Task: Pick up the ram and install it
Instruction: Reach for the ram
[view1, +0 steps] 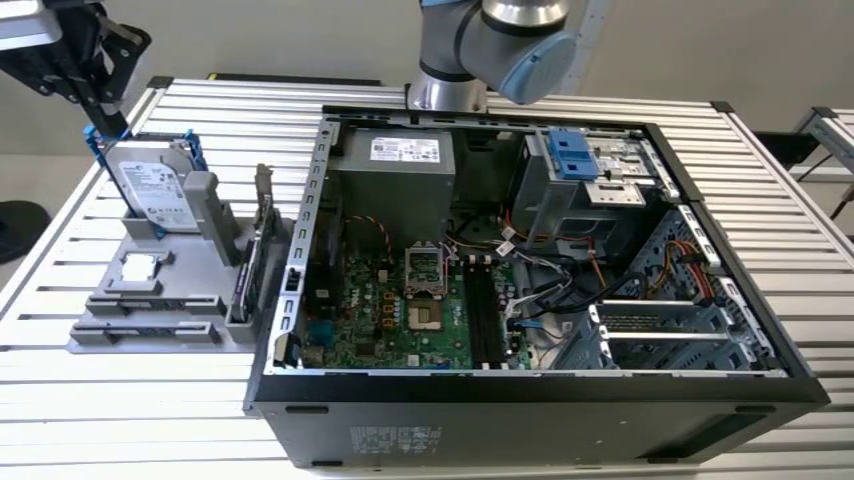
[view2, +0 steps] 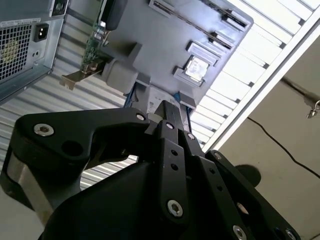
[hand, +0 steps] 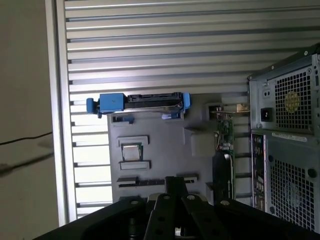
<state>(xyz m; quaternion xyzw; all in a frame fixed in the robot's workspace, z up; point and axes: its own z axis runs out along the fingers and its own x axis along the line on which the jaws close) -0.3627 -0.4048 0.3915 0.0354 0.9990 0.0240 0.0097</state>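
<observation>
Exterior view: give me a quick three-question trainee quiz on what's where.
1. True or false: the hard drive in its blue frame stands inside the computer case.
2. The gripper hangs nearest to: A the hard drive, B the motherboard, C the power supply.
3. Fill in: the gray holder sits on the exterior view's ____ of the case.
Key: 1 false; 2 A; 3 left.

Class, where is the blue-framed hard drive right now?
The hard drive stands on edge in the grey holder at the exterior view's left, beside the open computer case.
</observation>
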